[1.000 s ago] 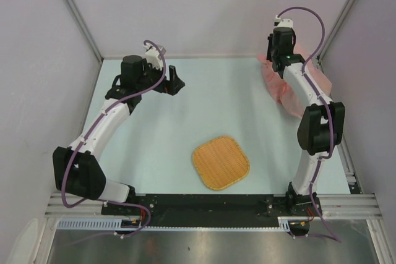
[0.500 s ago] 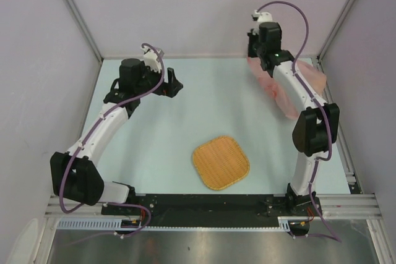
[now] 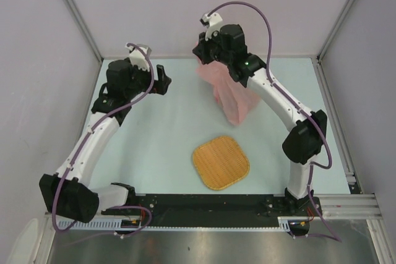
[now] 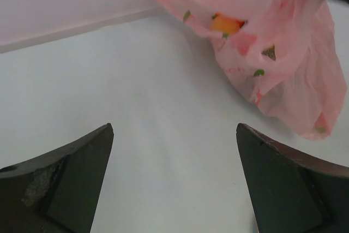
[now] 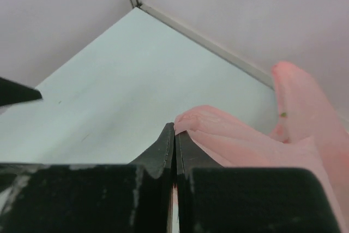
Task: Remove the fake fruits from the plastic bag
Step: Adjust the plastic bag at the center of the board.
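Note:
The pink plastic bag (image 3: 232,94) hangs over the back middle of the table, its lower end toward the mat. My right gripper (image 3: 203,60) is shut on the bag's upper edge; in the right wrist view the film (image 5: 256,145) bunches at the closed fingertips of that gripper (image 5: 175,129). Through the bag's mouth in the left wrist view the bag (image 4: 283,75) shows one orange-yellow fake fruit (image 4: 226,24); the others are hidden. My left gripper (image 3: 166,78) stands open to the bag's left, apart from it, and nothing lies between its jaws (image 4: 174,126).
A square woven orange-tan mat (image 3: 220,162) lies on the table near the front middle. Grey walls close in the back and both sides. The right arm's links arch over the table's right half.
My right gripper closed on the bag and carried it from the back right corner leftward to the back middle, lifting it. The left arm shifted slightly left.

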`<state>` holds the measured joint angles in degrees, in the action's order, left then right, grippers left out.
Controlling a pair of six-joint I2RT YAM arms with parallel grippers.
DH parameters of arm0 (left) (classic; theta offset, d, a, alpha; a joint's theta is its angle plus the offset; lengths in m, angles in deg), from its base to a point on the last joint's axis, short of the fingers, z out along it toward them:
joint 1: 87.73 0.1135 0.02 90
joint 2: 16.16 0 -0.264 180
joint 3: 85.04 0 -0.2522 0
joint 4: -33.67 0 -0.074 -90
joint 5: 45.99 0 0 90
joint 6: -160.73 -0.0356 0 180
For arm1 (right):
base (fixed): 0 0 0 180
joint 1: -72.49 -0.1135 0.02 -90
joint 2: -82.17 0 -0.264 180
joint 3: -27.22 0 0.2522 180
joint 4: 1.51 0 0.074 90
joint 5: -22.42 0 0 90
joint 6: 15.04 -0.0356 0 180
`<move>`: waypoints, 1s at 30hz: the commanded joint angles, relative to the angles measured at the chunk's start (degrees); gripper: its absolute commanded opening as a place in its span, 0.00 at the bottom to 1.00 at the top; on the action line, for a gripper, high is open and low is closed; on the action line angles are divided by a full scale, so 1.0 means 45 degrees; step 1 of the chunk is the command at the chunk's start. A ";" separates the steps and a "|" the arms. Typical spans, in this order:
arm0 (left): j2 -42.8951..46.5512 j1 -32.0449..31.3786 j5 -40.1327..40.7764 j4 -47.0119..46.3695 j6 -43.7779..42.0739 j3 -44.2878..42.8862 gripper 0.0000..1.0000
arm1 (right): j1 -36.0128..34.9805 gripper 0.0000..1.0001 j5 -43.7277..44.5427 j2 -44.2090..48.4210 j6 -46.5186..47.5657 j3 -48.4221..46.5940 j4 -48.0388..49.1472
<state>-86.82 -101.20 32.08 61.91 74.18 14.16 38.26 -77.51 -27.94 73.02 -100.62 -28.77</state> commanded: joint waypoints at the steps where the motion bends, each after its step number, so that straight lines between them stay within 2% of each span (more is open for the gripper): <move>1: 0.1071 0.0065 0.1067 0.0063 -0.0744 0.0231 1.00 | 0.0128 0.00 -0.0994 0.1788 -0.0215 0.2358 -0.0689; 5: 0.1072 0.0065 0.0679 0.0102 -0.1350 0.0270 1.00 | 0.0187 0.00 -0.1171 0.4498 -0.0098 0.4858 -0.1316; 9: 0.0312 0.0045 -0.0550 -0.0033 -0.1701 0.0387 1.00 | 0.0109 0.00 -0.1230 0.5812 0.0390 0.5956 -0.2213; 12: -0.0858 -0.0110 -0.1332 -0.0637 -0.1994 0.0193 1.00 | 0.0186 0.00 -0.1152 0.6496 0.0391 0.6580 -0.2703; 13: -0.1829 -0.0227 -0.1257 -0.1046 -0.2111 -0.0001 1.00 | 0.0206 0.00 -0.1152 0.6634 0.0681 0.6737 -0.2820; 16: -0.3921 -0.0501 -0.1489 -0.0605 -0.2990 -0.2125 1.00 | 0.0420 0.00 -0.1326 0.7160 0.0664 0.7284 -0.2918; 17: -0.5552 -0.0560 -0.1607 -0.0233 -0.3146 -0.3660 1.00 | 0.0460 0.00 -0.1386 0.7279 0.0606 0.7401 -0.2977; 20: -0.8077 -0.0560 -0.1744 0.0804 -0.3031 -0.6320 1.00 | 0.0714 0.00 -0.1640 0.7806 0.0644 0.7598 -0.3347; 25: -0.9201 -0.0580 -0.3227 0.0182 -0.2759 -0.7210 1.00 | 0.1143 0.00 -0.1640 0.8276 0.0528 0.8202 -0.3408; 30: -1.0292 -0.1126 -0.2197 0.0181 -0.2991 -0.8010 1.00 | 0.1729 0.00 -0.1835 0.8510 0.0488 0.8301 -0.3270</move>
<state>-131.12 -104.06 21.61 64.58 62.13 -16.51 44.31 -84.44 7.78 75.19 -63.16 -44.36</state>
